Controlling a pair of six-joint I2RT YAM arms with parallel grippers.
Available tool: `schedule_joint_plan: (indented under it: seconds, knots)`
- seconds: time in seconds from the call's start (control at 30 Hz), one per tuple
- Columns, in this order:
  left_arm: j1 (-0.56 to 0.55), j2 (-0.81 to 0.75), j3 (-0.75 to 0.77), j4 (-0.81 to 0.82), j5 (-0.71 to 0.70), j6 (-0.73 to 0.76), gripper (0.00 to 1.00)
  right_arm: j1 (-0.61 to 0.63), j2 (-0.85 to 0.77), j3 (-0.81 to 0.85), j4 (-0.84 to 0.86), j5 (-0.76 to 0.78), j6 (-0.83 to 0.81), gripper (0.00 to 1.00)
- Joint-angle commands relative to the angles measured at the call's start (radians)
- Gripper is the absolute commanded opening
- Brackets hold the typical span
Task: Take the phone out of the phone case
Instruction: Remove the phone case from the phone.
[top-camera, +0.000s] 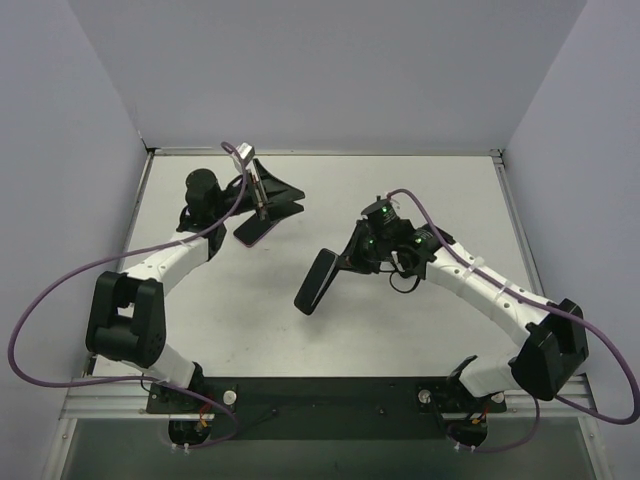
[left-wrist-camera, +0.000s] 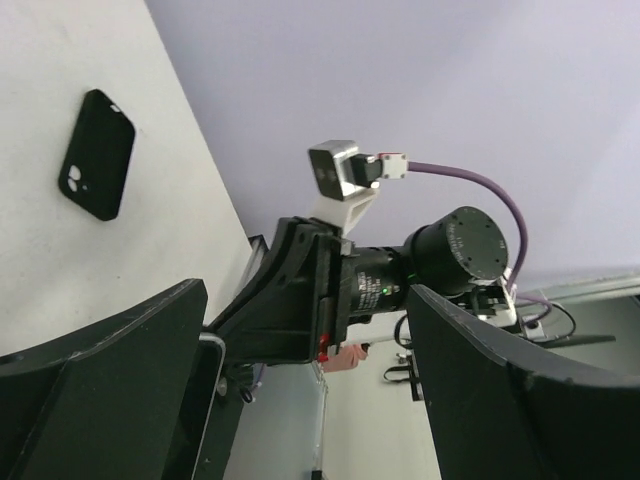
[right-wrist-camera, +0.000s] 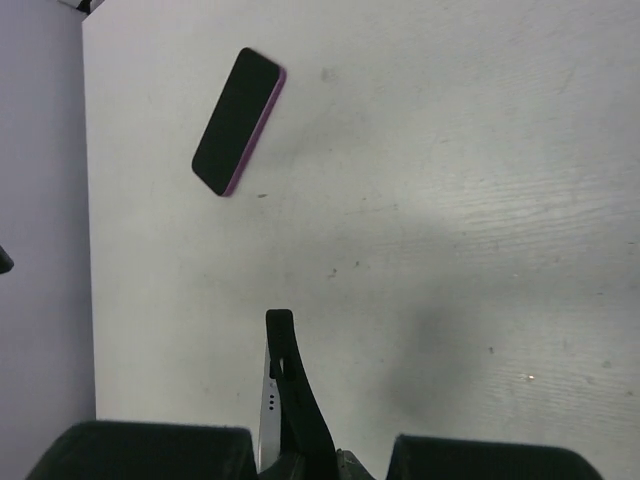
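My right gripper (top-camera: 347, 262) (right-wrist-camera: 315, 445) is shut on a phone in a black case (top-camera: 318, 282), held above the table. In the right wrist view I see it edge-on: the black case (right-wrist-camera: 292, 385) bends away from the phone's silver edge (right-wrist-camera: 267, 420). My left gripper (top-camera: 275, 200) (left-wrist-camera: 305, 300) is open and empty, hovering over a second phone with a purple rim (top-camera: 258, 228) (right-wrist-camera: 238, 121) that lies flat, dark face up. In the left wrist view a black slab with camera holes (left-wrist-camera: 97, 153) shows against the table; I cannot tell whether it is the held case.
The white table (top-camera: 250, 330) is walled at the back and on both sides. The right arm and its wrist camera (left-wrist-camera: 340, 172) fill the middle of the left wrist view. Purple cables loop off both arms.
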Motion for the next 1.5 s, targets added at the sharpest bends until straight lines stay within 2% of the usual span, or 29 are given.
schedule_joint_plan:
  seconds: [0.0, 0.13, 0.3, 0.47, 0.73, 0.83, 1.07, 1.23, 1.47]
  knots:
    - [0.005, -0.027, -0.029, -0.110, -0.059, 0.124, 0.93, -0.037, -0.060, 0.029, -0.077, 0.049, -0.036, 0.00]
    - [0.007, -0.024, -0.038, -0.158, -0.072, 0.151, 0.94, -0.040, 0.008, 0.138, -0.229, 0.112, -0.107, 0.00]
    - [0.007, -0.030, -0.042, -0.338, -0.107, 0.228, 0.95, -0.041, 0.113, 0.244, -0.366, 0.152, -0.197, 0.00]
    - [0.007, -0.039, -0.023, -0.566, -0.168, 0.357, 0.96, -0.046, 0.312, 0.376, -0.515, 0.159, -0.284, 0.00]
    - [0.008, -0.024, -0.024, -0.694, -0.194, 0.435, 0.96, -0.037, 0.607, 0.632, -0.668, 0.192, -0.344, 0.00]
    - [0.008, -0.019, -0.030, -0.699, -0.199, 0.452, 0.96, -0.023, 0.663, 0.695, -0.683, 0.210, -0.329, 0.00]
    - [0.002, 0.027, -0.026, -0.919, -0.289, 0.561, 0.97, -0.011, 0.805, 0.822, -0.719, 0.146, -0.302, 0.00]
    - [-0.068, 0.137, -0.049, -0.970, -0.367, 0.614, 0.97, 0.002, 0.832, 0.812, -0.720, 0.143, -0.275, 0.00]
    - [-0.162, 0.254, -0.043, -0.950, -0.377, 0.601, 0.97, 0.016, 0.825, 0.755, -0.697, 0.121, -0.243, 0.00]
